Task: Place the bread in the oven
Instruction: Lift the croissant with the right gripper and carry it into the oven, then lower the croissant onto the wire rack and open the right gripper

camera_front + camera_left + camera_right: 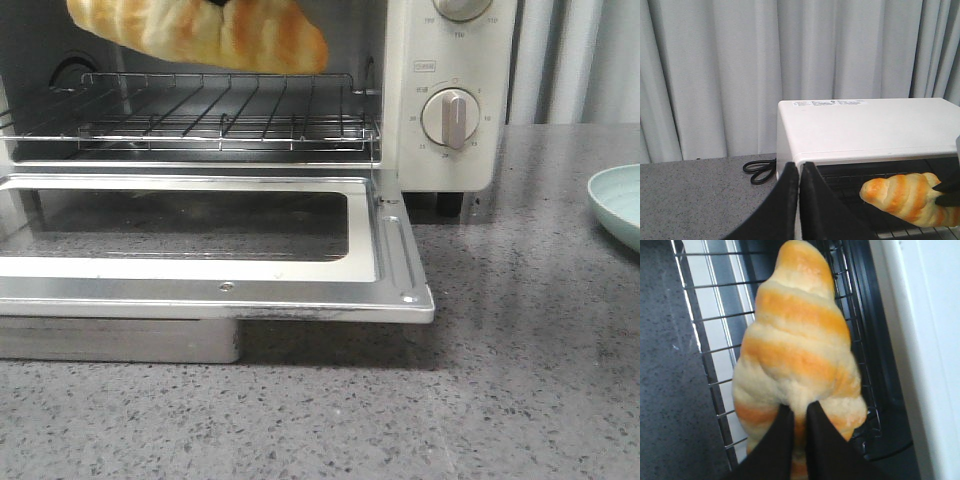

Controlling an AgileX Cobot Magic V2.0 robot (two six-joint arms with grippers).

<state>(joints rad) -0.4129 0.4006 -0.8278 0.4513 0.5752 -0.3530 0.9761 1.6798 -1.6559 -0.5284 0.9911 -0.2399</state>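
The bread (205, 32), golden-brown with cream stripes, hangs above the wire rack (215, 110) inside the open cream-white oven (450, 150). My right gripper (799, 412) is shut on the bread (797, 345), pinching it near one end; the rack (715, 335) lies below. The left wrist view shows the bread (907, 197) inside the oven (865, 127), a dark fingertip touching it at the right edge. My left gripper (799, 172) is shut and empty, beside the oven's left front corner. Only the tip of my right gripper shows in the front view.
The oven door (200, 250) lies open flat toward me, above a metal tray (120, 340). A pale green plate (620, 205) sits at the right on the grey counter. A black cord (760, 170) lies behind the oven's left side, in front of curtains.
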